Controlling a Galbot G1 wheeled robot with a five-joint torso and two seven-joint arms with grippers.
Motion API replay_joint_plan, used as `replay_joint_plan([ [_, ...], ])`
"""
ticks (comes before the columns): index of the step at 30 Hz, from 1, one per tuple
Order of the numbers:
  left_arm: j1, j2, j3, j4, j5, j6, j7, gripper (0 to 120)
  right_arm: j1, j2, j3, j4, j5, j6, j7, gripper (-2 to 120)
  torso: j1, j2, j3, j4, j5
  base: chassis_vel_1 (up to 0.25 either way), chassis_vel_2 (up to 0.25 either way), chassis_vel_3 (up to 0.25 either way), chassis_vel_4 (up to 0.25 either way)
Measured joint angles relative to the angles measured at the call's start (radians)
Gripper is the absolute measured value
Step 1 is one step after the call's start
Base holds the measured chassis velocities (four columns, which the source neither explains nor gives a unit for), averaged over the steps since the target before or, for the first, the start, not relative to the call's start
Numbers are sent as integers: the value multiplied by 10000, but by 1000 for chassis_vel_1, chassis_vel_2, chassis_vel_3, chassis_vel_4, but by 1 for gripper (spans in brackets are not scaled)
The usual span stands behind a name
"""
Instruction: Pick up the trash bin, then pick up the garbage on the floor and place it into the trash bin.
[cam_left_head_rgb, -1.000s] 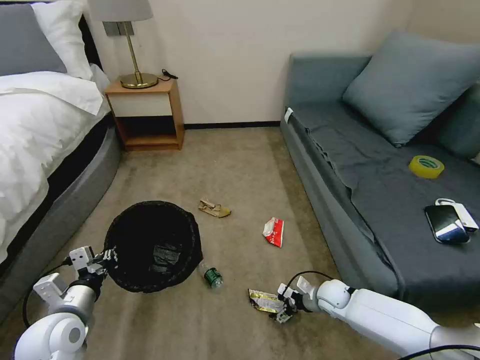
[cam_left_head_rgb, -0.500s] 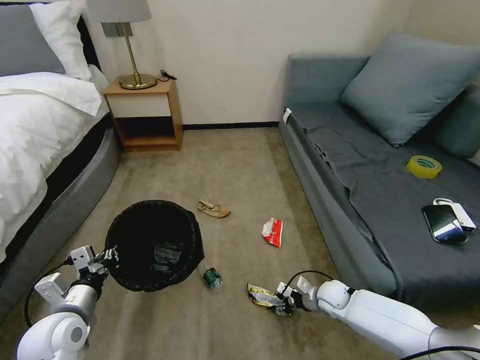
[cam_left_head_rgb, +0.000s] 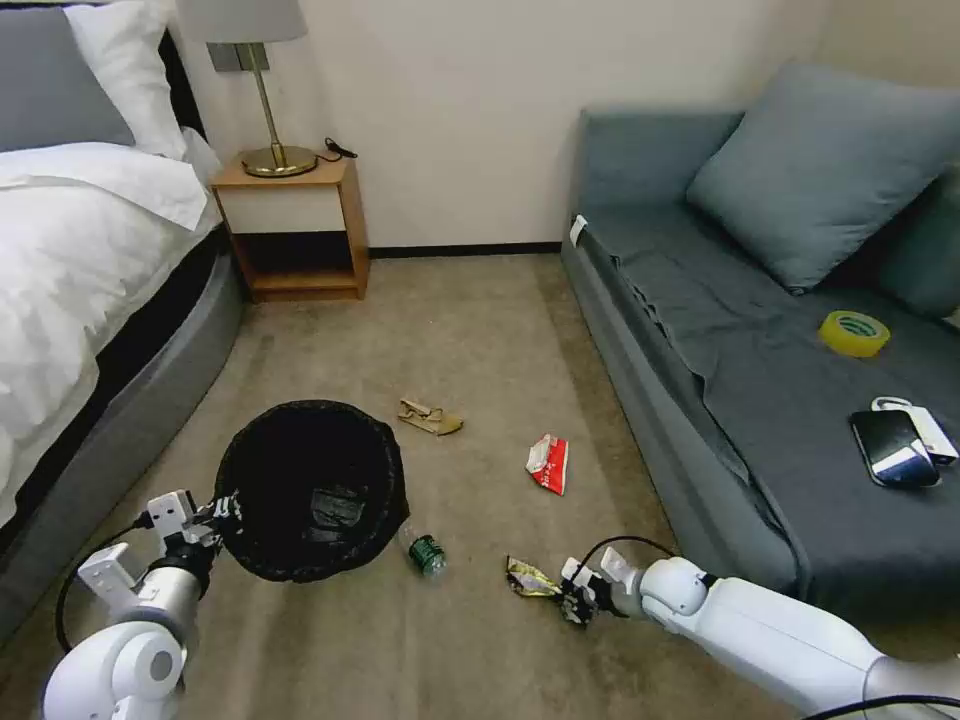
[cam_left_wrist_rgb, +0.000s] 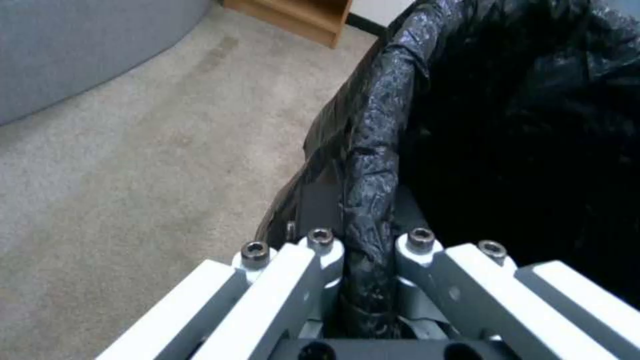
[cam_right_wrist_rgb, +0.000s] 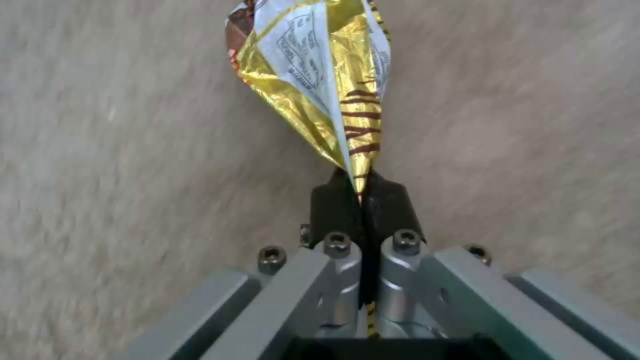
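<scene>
Right wrist view: right gripper (cam_right_wrist_rgb: 360, 200) pinched shut on corner of gold snack wrapper (cam_right_wrist_rgb: 320, 85), shiny foil with dark stripes, crumpled, over carpet. Head view: left gripper (cam_left_head_rgb: 222, 510) clamped on rim of trash bin (cam_left_head_rgb: 310, 490), black crinkly liner, beside bed. Small bottle (cam_left_head_rgb: 425, 553) just beside bin.

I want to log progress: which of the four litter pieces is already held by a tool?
The gold snack wrapper, pinched in the shut right tool. The tan paper, red-and-white packet and small bottle lie free.
</scene>
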Motion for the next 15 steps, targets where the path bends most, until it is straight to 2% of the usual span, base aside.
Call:
replay_joint_plan([
  [8,-47,55,85,111,64,34,-19,4,-183,-235,1584,1334,251,-106,399,0,0,0,0,2,-3,0,0,0,0],
  [12,-84,71,235,151,35,130,-106,4,-271,-351,2869,2741,1116,-299,1074,0,0,0,0,1,-2,0,0,0,0],
  [14,-84,72,244,151,33,136,-108,4,-272,-355,2919,2809,1152,-312,1108,0,0,0,0,1,-2,0,0,0,0],
  [15,-91,78,321,151,16,178,-123,4,-273,-390,3326,3373,1514,-390,1349,0,0,1,-1,2,-2,0,0,0,0],
])
